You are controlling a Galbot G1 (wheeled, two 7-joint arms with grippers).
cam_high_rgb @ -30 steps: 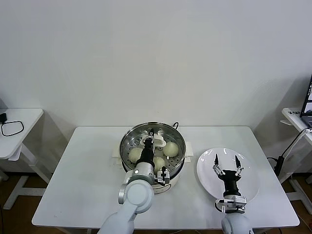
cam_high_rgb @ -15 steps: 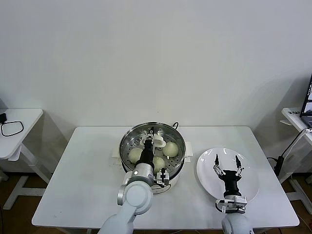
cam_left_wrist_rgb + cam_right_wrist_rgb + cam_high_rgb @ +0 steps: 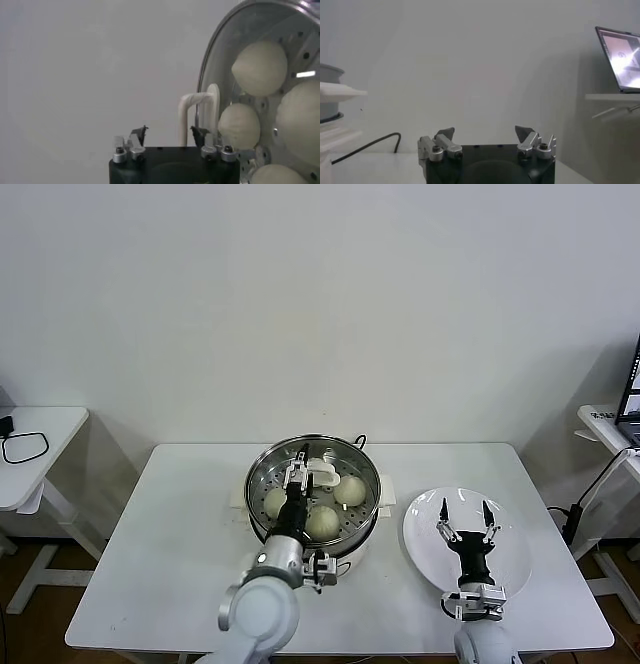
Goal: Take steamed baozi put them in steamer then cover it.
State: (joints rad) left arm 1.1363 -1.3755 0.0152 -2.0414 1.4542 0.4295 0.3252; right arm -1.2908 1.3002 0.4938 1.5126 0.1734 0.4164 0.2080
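Side table [image 3: 35,446]: white, at the far left, carrying a looped black cable [image 3: 24,447].

Table [image 3: 180,554]: white, central, carrying everything below.

Steamer [image 3: 262,464]: round stainless-steel pot on a white base, centre of the table. Cover [image 3: 335,458]: clear glass lid with metal rim, seated on the steamer; its cream-white handle [image 3: 196,112] stands at the middle.

Steamed baozi [image 3: 349,490]: four cream-white buns visible through the glass on the perforated tray, one of them showing only in the left wrist view.

Left end effector [image 3: 299,474]: above the cover at the handle, fingers spread apart on either side of it, gripping nothing.

Black cord [image 3: 360,441]: trails behind the steamer.

Plate [image 3: 505,524]: flat, white, right of the steamer and apart from it.

Right end effector [image 3: 464,511]: poised over the plate, fingers spread wide, holding nothing.

Laptop [image 3: 619,59]: open, on a shelf at the far right.
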